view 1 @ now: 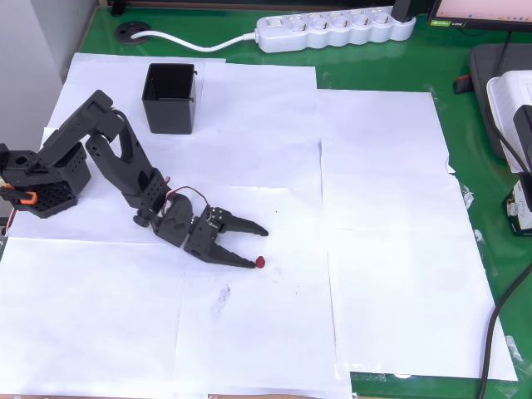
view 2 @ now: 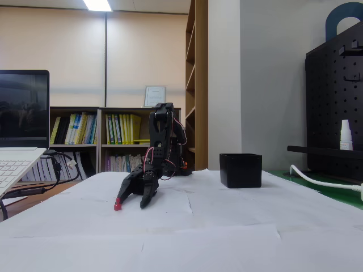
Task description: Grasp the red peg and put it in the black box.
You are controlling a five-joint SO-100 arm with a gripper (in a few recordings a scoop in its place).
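The red peg lies on the white paper near the table's middle; in the fixed view the red peg sits at the tip of the left finger. My black gripper is low over the paper and open. Its lower fingertip is right beside the peg, touching or nearly so, while the other finger points past it. The fixed view shows the gripper tilted down onto the paper. The black box stands upright at the back left in the overhead view; the black box is right of the arm in the fixed view.
White paper sheets cover a green mat. A white power strip and its cable lie along the far edge. A laptop sits at the left in the fixed view. The arm's base stands at the left.
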